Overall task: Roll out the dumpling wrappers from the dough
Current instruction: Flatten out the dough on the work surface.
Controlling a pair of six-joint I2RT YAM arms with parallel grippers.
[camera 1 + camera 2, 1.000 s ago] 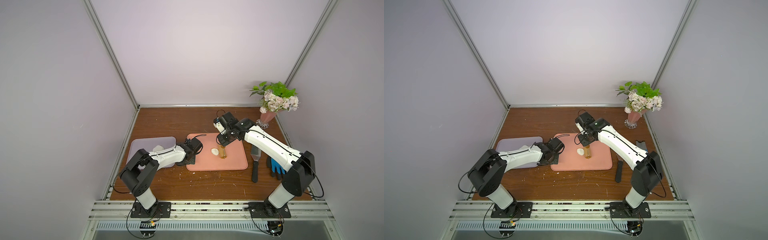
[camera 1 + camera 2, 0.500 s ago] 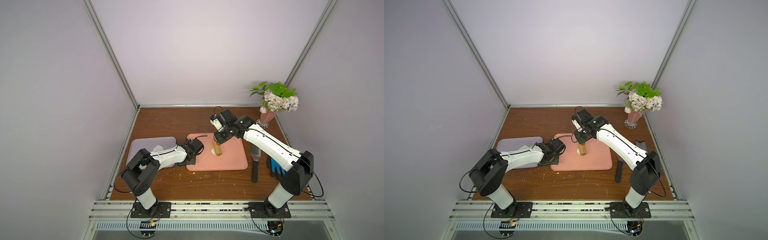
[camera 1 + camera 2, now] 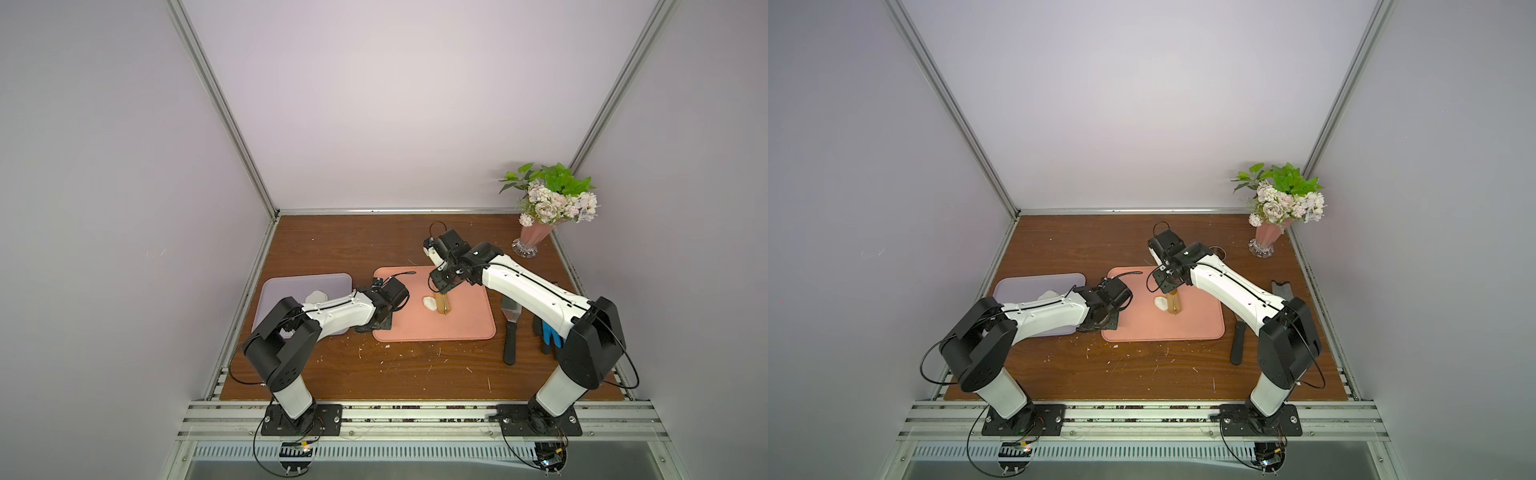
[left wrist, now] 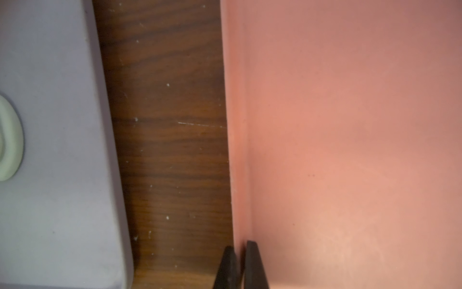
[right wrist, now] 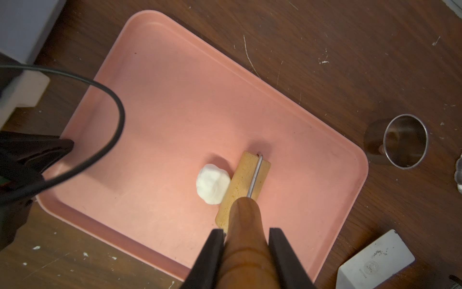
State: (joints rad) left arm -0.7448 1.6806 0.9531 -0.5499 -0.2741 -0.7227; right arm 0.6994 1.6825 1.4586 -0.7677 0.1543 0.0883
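One dough lump, not yet flattened, lies on the tray at nine o'clock of the roller; my right claw grips its handle, and my left claw is pinched closed.

one pink tray, one lavender tray, two white dough pieces, a lump on the pink tray and a rounded piece on the lavender, one wooden roller, one steel ring cutter, one flower vase, one black-handled spatula.
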